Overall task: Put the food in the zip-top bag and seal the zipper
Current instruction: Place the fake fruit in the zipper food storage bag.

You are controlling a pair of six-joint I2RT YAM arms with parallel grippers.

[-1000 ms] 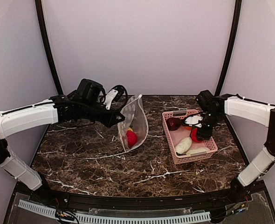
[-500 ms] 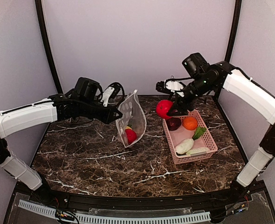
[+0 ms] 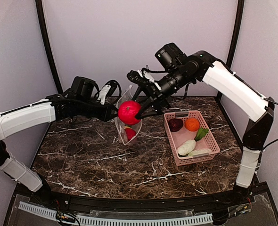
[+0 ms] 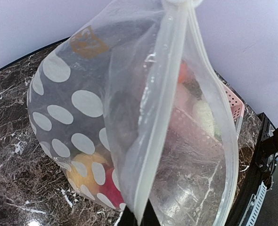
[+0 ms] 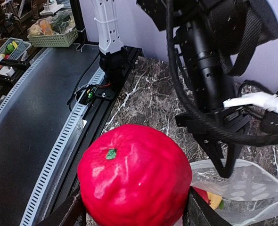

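In air: red fruit [image 3: 129,112] clamped in right gripper [image 3: 138,111], jaws wide around it, just above mouth of bag [image 3: 129,134]. Top edge of bag (along zipper [image 4: 162,94] strip) pinched in left gripper [image 3: 114,111], shut tight; bag hangs open over tabletop [image 3: 82,160]. Inside bag: smaller red piece [image 4: 111,189], yellow piece [image 4: 82,165]. At right, well apart, basket [image 3: 215,145] holding maroon one [image 3: 175,124], orange [image 3: 192,124], white-green pieces [image 3: 186,147].
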